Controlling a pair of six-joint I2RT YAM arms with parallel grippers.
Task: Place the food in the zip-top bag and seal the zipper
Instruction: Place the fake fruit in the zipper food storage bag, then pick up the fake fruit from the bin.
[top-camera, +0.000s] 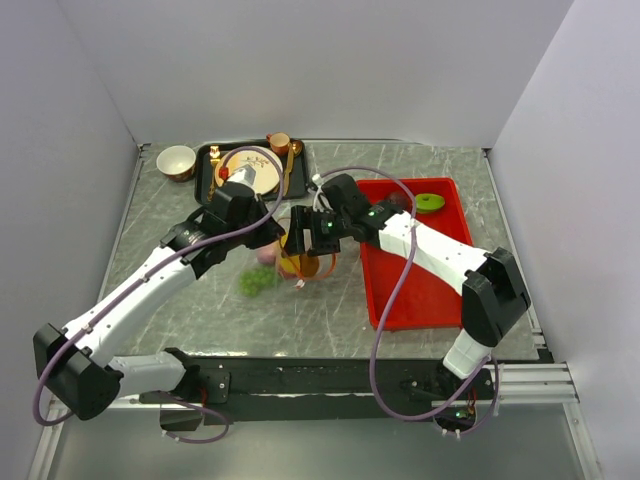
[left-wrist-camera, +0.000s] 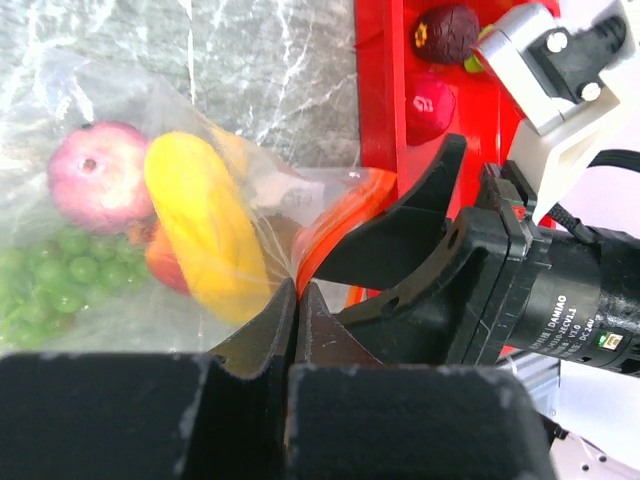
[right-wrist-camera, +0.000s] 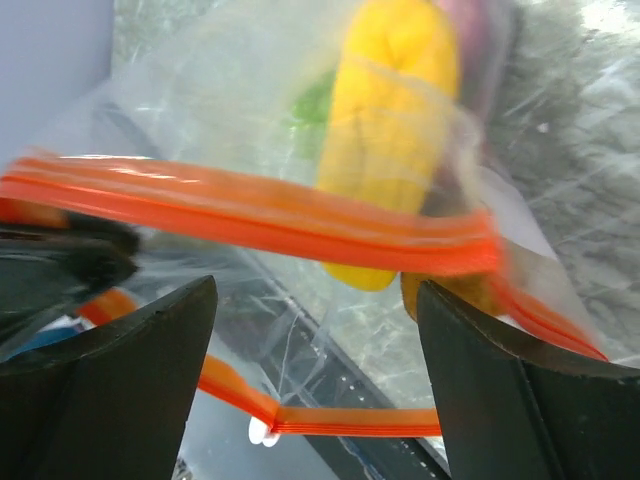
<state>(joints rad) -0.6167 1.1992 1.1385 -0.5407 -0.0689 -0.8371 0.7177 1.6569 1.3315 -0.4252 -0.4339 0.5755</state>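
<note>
A robot test cell in a lab is shown. A grey marbled table (top-camera: 430, 170) is enclosed by plain white panels (top-camera: 300, 60). Two arms (top-camera: 130, 300) are bolted to a black rail (top-camera: 330, 385) at its near edge, and toy food (top-camera: 431, 202) is laid out as props.

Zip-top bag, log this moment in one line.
zip-top bag: mouth open | left gripper: shut on bag rim | right gripper: open, over bag mouth | red tray: holds green piece

left tool (left-wrist-camera: 297, 295) and right tool (right-wrist-camera: 312, 300) crowd zip-top bag (left-wrist-camera: 90, 90) mouth, red tray (left-wrist-camera: 375, 100) wall beside, free table (top-camera: 300, 325) nearer
</note>
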